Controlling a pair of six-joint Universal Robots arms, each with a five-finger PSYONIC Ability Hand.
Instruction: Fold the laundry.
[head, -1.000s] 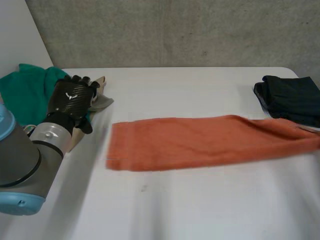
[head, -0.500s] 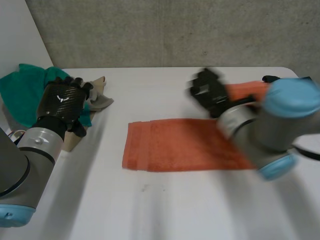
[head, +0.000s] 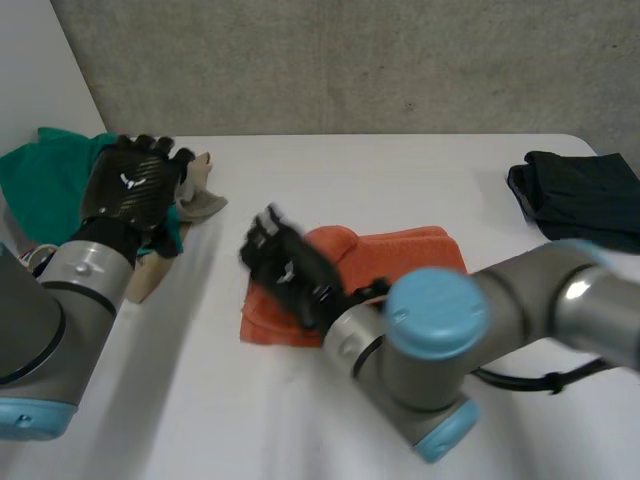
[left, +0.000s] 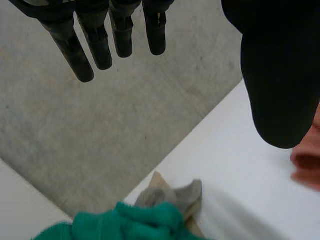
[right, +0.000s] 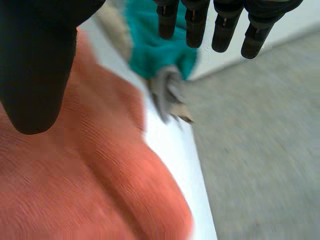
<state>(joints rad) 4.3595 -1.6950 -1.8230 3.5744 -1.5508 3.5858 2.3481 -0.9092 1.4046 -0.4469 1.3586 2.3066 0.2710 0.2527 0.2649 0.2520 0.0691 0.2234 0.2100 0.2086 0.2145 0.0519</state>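
near the middle of the white table (head: 350, 170) the orange towel (head: 400, 250) was seen folded over under the right hand (head: 293, 275), whose fingers (right: 222, 30) were spread and held nothing, so its top layer was best patted flat with edges lined up.

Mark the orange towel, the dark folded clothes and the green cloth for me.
orange towel (head: 405, 252), head view, middle of its exposed part.
dark folded clothes (head: 585, 195), head view, middle of the stack.
green cloth (head: 45, 185), head view, middle of the heap.
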